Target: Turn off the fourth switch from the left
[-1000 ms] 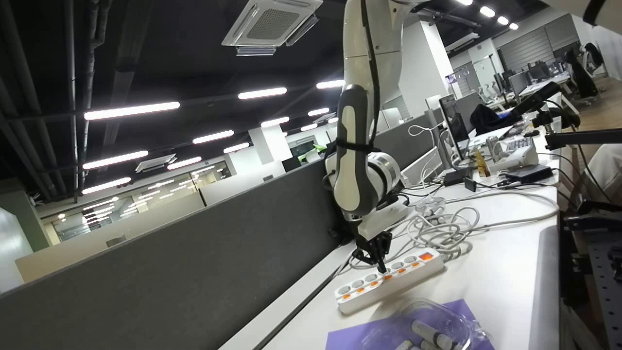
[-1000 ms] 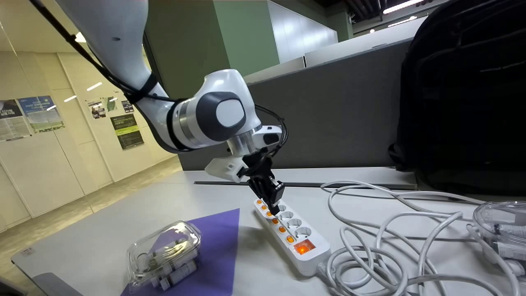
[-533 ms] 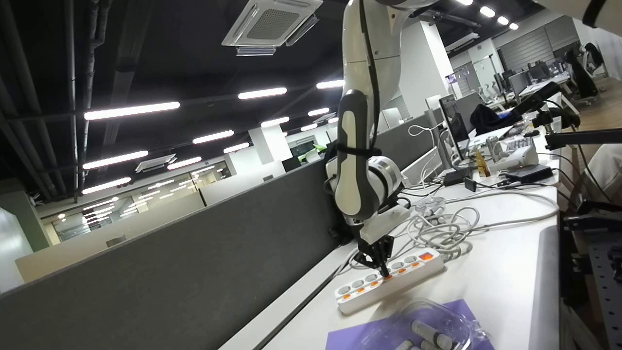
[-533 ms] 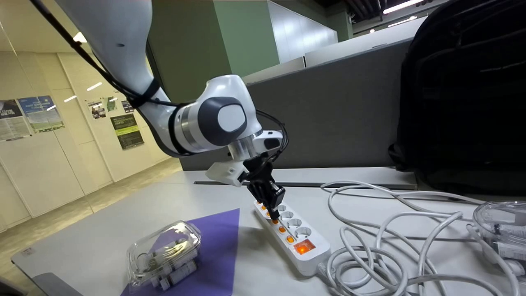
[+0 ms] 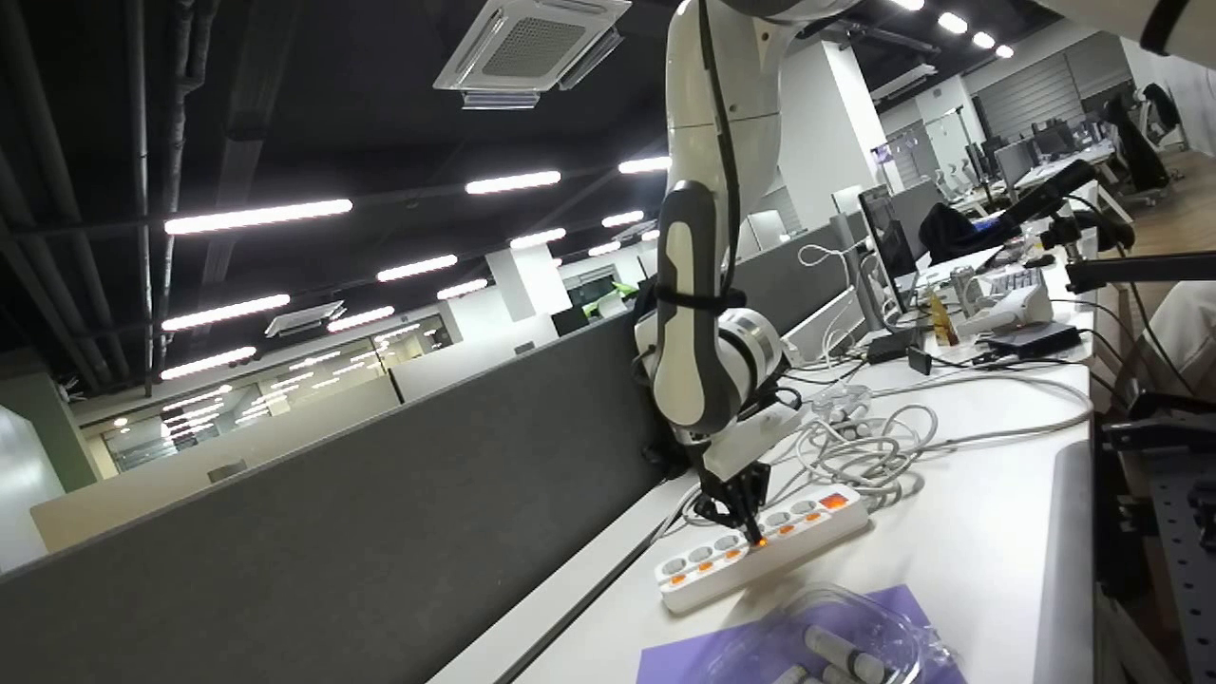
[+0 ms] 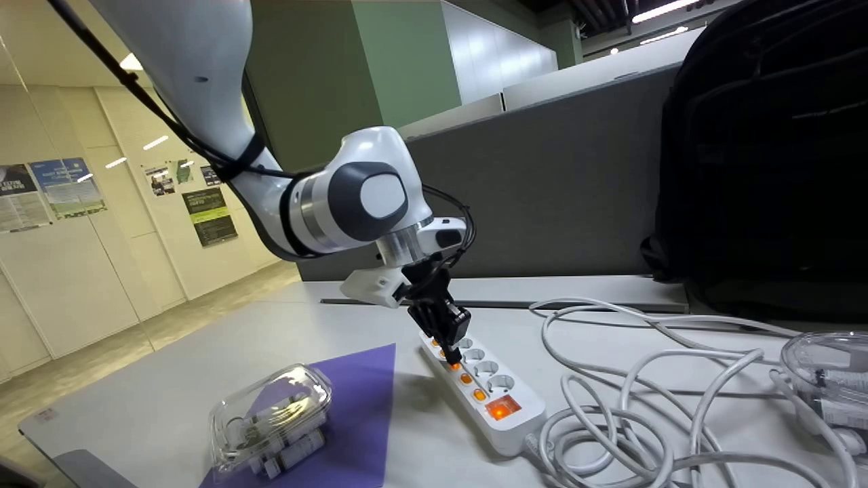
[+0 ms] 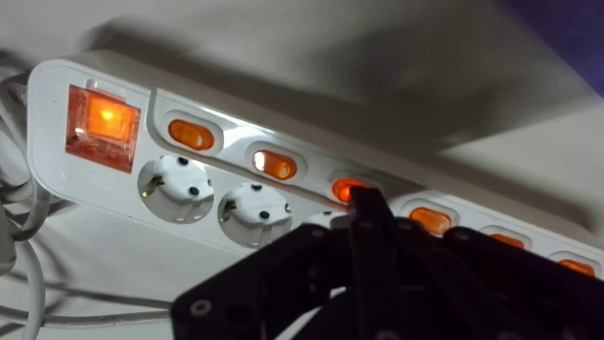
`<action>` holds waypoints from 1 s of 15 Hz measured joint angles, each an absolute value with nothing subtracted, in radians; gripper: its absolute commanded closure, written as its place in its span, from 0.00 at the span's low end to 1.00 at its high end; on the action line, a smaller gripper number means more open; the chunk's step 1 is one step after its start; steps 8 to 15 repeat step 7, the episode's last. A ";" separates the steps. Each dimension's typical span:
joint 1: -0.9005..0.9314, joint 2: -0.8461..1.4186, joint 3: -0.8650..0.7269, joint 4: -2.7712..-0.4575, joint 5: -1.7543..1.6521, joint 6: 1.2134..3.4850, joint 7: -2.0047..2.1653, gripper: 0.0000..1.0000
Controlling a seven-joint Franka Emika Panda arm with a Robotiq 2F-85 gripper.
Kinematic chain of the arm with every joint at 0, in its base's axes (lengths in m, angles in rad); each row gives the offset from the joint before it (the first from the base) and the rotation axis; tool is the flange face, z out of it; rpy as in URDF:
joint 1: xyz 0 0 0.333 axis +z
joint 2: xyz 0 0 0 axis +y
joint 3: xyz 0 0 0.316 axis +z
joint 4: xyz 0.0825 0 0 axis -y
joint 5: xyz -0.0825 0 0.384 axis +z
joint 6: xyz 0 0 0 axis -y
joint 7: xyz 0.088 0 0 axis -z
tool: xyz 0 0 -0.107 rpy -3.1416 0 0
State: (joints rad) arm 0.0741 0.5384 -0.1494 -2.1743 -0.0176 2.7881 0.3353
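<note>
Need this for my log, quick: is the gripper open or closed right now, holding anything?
Gripper: closed, holding nothing, its tip at a lit orange switch.

Posters [image 6: 209, 217] on a pale wall [image 6: 61, 271], print too small, no readable text

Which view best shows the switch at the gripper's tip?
The wrist view: the switch glows large and close, though the gripper covers part of it. In both exterior views it's a small orange spot by the gripper.
</note>
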 measured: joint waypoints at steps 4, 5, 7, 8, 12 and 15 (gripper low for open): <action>0.111 0.547 -0.182 -2.161 -0.018 2.773 0.350 1.00; 0.115 0.548 -0.186 -2.160 -0.018 2.770 0.354 1.00; 0.117 0.548 -0.187 -2.156 -0.017 2.761 0.356 1.00; 0.117 0.548 -0.187 -2.156 -0.017 2.761 0.356 1.00; 0.117 0.548 -0.187 -2.156 -0.017 2.761 0.356 1.00; 0.117 0.548 -0.187 -2.156 -0.017 2.761 0.356 1.00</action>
